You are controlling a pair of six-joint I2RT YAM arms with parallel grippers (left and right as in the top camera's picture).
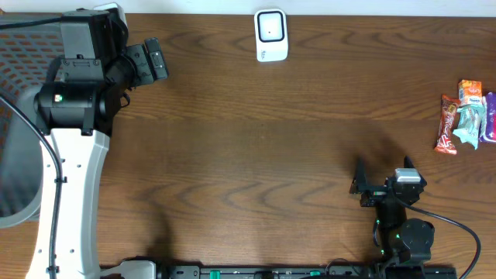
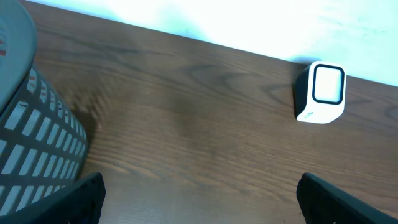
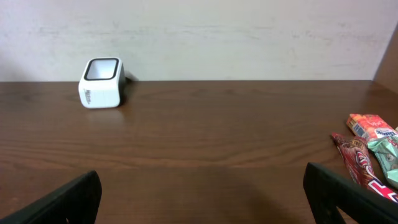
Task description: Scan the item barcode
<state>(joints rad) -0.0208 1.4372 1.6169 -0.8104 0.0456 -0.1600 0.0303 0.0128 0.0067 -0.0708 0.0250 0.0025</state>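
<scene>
Dark wood-grain tabletop (image 1: 256,155). Right hand (image 1: 385,182): raised over the right side, about midway between near and far, facing the far edge; fingers spread as wide as they go, nothing between them but bare wood. Snack packets (image 1: 465,115): a small cluster lying flat at the right edge, about midway between near and far, well apart from both hands; a red-brown bar (image 1: 446,124), an orange packet (image 1: 469,90) and a pale teal packet (image 1: 467,128) touch or overlap, with a purple one cut off by the frame. Print is too small to read. Grey mesh basket (image 1: 15,116): at the left edge, beside the left arm. Left hand (image 1: 159,62): by the far left corner, pointing along the far edge; fingers fully apart, holding nothing. White scanner (image 1: 271,35): upright at the far edge, near its middle, dark-framed window on its face, clear of everything else.
</scene>
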